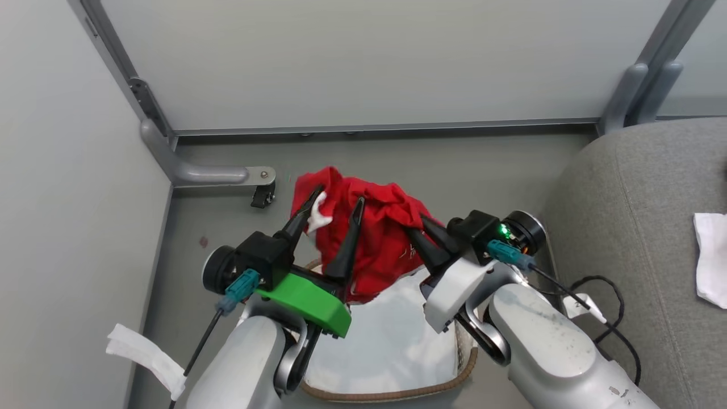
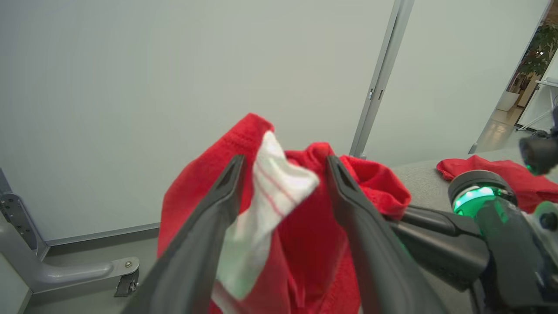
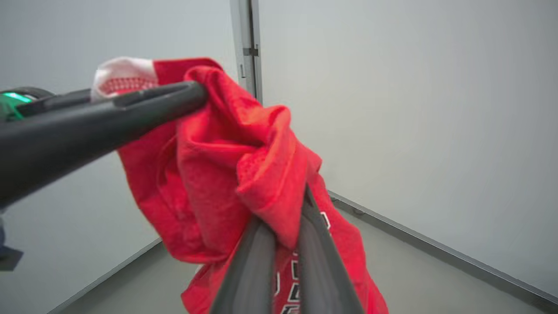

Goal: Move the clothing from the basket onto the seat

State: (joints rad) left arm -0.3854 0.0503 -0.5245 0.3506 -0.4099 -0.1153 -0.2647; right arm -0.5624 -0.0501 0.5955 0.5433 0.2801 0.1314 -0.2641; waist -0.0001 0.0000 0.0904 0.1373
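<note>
Seen from the robot's head, a red garment (image 1: 380, 238) hangs in the air above the far end of the basket (image 1: 397, 392), lifted clear of the white liner (image 1: 386, 335) that covers the basket's inside; the basket stands on the grey floor (image 1: 227, 227) between the two pale forearms. The right tool (image 1: 419, 226) is clenched on a fold at the garment's right side; in the right wrist view its two dark fingers lie close together with red cloth bunched over their tips, and white and black lettering shows on the fabric hanging below. The left tool (image 1: 339, 196) is released, its jaws standing wide apart; in the left wrist view a white panel with thin red stripes sits between the fingers, and red cloth rises behind and beside them; whether the fabric rests on either finger is hard to tell. The grey seat (image 1: 625, 227) lies to the robot's right, well apart from the held garment; a white cloth (image 1: 710, 255) lies on it near the picture's edge. In the left wrist view a second red garment (image 2: 501, 168) lies crumpled on the seat beyond the right arm's wrist. Pale wall panels (image 1: 363, 57) close off the space behind.
</note>
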